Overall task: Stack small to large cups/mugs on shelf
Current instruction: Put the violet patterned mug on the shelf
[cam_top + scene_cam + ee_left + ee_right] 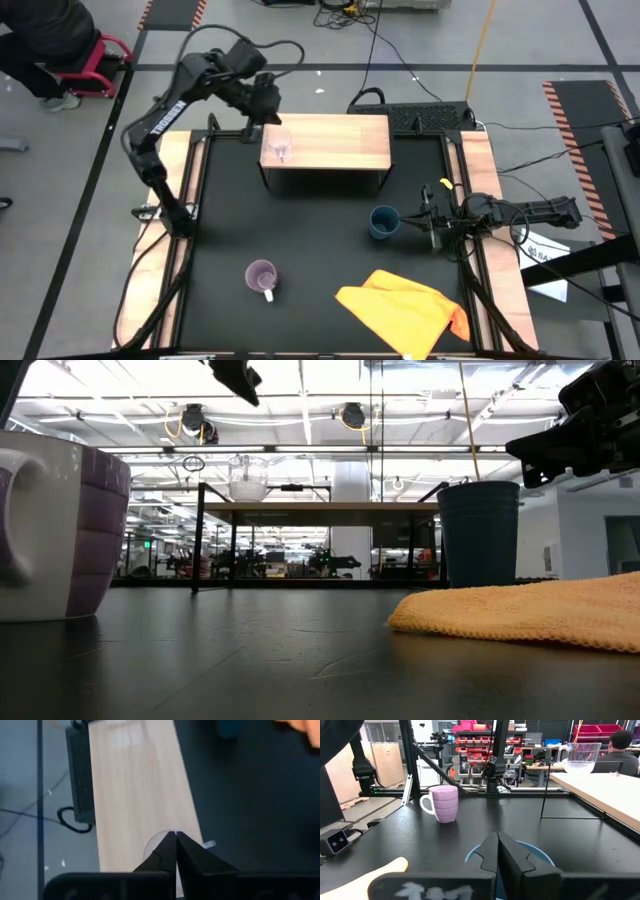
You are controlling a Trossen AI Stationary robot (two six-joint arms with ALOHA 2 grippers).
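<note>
The tiny clear glass point(280, 150) stands upright on the left end of the shelf's wooden top point(340, 140). My left gripper point(268, 112) hangs shut above it, clear of it; the left wrist view shows the glass point(156, 845) below the shut tips point(176, 836). The light purple mug point(262, 276) stands on the black table at the near left. The dark blue cup point(384, 222) stands right of centre. My right gripper point(497, 836) is shut just to the right of the cup point(540, 854), a little above the rim point(480, 485).
An orange cloth point(405, 310) lies near the front edge, right of the mug. Pale wooden rails point(478, 170) run along both table sides. A black device with cables point(425, 118) sits behind the shelf. A person point(40, 45) sits beyond the far left corner.
</note>
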